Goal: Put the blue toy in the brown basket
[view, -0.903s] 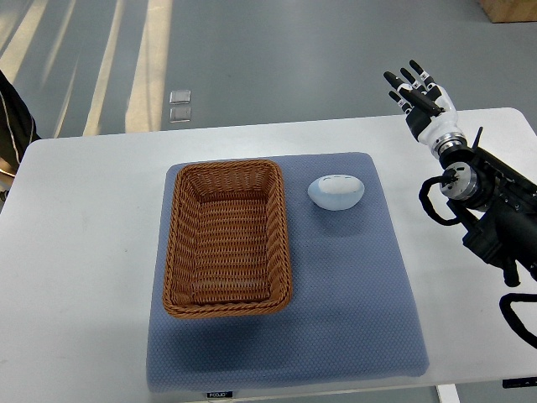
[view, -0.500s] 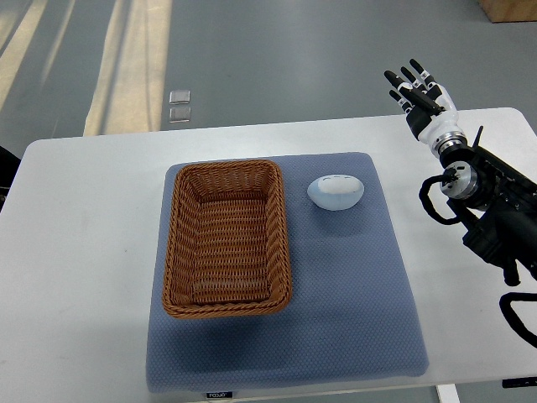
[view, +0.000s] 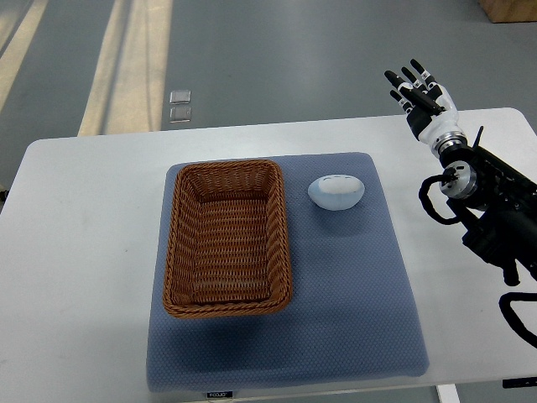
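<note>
A pale blue rounded toy [view: 336,191] lies on the blue-grey mat [view: 352,294], just right of the brown wicker basket [view: 226,237]. The basket is rectangular and holds nothing. My right hand [view: 418,94] is raised near the table's far right edge, fingers spread and holding nothing, well to the right of and beyond the toy. Its arm [view: 491,210] comes in from the right edge. My left arm does not show.
The mat lies on a white table [view: 80,252]. Grey floor [view: 277,59] lies beyond the table's far edge. A corner of a brown box [view: 508,8] shows at the top right.
A person's dark sleeve at the left edge has moved out of the picture. My right hand, the toy and the basket have not moved.
</note>
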Motion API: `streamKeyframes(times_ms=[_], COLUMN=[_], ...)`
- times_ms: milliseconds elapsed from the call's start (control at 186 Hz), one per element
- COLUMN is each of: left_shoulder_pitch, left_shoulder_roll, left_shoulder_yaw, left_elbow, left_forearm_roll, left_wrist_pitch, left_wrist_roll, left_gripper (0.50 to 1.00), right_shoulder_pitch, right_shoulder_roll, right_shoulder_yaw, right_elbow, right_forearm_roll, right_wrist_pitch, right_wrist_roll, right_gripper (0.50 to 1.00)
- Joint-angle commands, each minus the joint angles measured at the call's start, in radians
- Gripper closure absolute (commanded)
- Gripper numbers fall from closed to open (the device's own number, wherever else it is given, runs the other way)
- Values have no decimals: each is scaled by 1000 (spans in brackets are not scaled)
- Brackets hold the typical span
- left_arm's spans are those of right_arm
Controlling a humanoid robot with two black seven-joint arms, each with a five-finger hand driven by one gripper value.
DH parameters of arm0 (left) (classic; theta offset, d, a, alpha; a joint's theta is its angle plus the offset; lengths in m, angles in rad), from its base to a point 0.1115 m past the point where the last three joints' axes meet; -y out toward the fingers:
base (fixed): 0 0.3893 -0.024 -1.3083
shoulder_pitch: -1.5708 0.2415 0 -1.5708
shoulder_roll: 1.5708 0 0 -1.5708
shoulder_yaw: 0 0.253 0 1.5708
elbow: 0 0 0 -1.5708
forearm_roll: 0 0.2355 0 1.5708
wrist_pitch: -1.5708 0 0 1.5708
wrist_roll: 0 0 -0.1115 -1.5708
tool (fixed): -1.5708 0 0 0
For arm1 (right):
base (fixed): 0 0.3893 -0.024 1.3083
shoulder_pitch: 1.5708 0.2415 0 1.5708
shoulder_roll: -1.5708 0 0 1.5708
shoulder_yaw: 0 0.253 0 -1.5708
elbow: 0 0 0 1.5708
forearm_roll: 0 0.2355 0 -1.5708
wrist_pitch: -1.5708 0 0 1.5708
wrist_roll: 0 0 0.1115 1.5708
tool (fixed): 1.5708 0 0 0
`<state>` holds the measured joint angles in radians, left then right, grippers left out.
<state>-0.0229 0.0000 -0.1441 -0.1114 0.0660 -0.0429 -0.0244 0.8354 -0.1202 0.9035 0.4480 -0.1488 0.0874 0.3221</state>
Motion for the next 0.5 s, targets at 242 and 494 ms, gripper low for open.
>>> streamKeyframes(times_ms=[242, 494], left_shoulder_pitch=[0, 0], left_shoulder_roll=[0, 0], left_shoulder_yaw=[0, 0], left_elbow=[1, 1], left_forearm_roll=[0, 0], left_wrist_pitch=[0, 0], left_wrist_roll=[0, 0], left_gripper=[500, 500], right_shoulder_pitch=[-1, -12], right_shoulder_roll=[-12, -56], right_shoulder_yaw=[-17, -38], right_elbow=[28, 112], right_forearm_roll=[-5, -14], right_wrist_pitch=[-8, -66], right_wrist_roll=[-1, -5], right_gripper=[589, 589])
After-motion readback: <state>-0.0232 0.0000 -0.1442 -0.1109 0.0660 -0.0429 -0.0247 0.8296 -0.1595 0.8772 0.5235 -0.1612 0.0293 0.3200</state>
